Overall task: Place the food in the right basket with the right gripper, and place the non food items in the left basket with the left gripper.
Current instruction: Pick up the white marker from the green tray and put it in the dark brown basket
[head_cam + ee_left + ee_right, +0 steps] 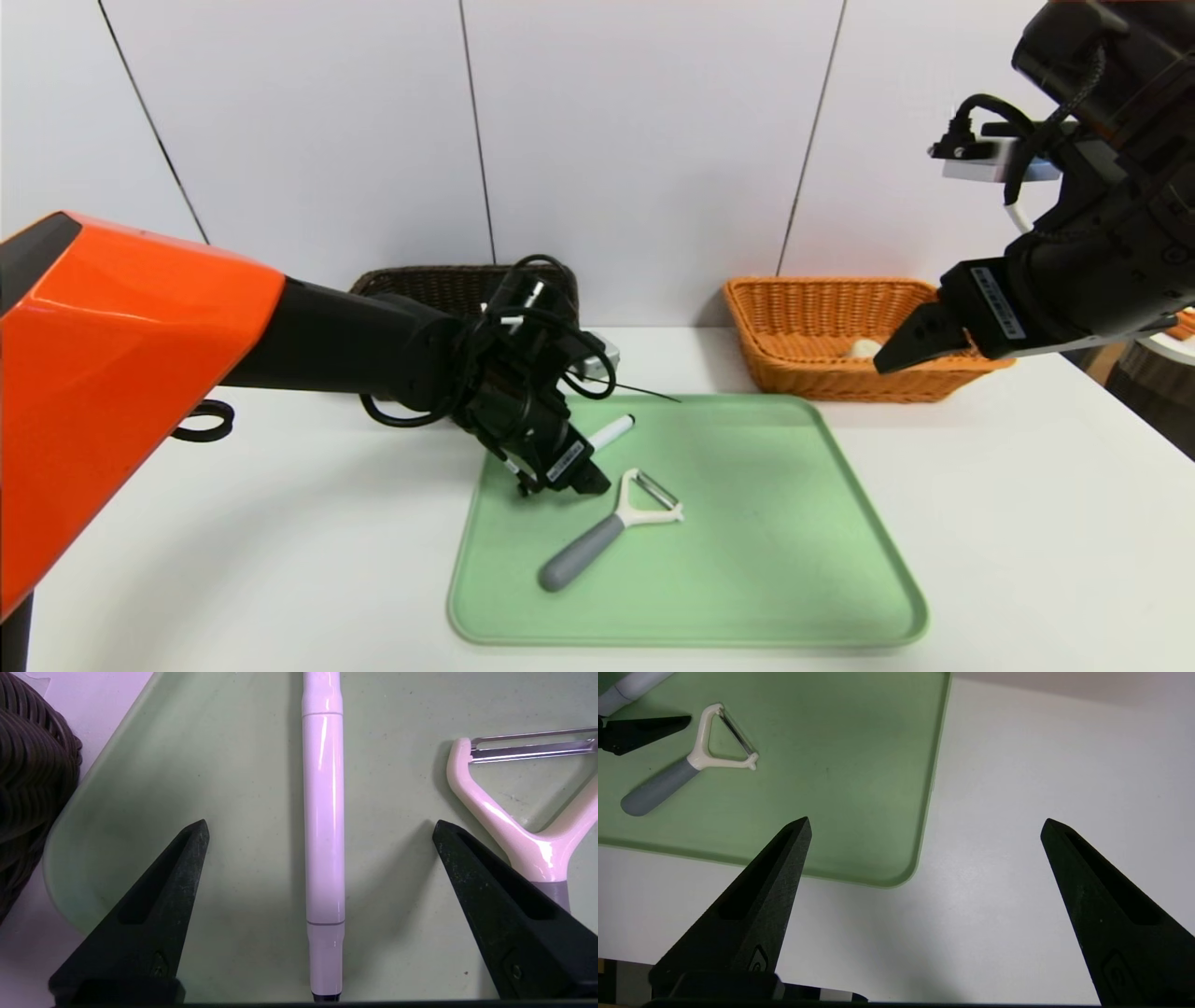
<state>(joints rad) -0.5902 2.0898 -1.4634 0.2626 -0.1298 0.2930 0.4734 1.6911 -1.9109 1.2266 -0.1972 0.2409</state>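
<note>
Left gripper (320,828) straddled my marker pen (323,812), fingers released.
I judged: descend centred, clench mid-barrel, avoid the peeler (514,826).

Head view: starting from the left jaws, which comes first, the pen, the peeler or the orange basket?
From the left gripper:
1. Marker pen, right at the open jaws, on the tray.
2. Peeler, just beside, mid-tray.
3. Orange basket, far across, on the right.

A white table (1027,485) bears a green tray (794,560), a dark brown basket (420,285) and an orange-tan basket (822,336).
</note>
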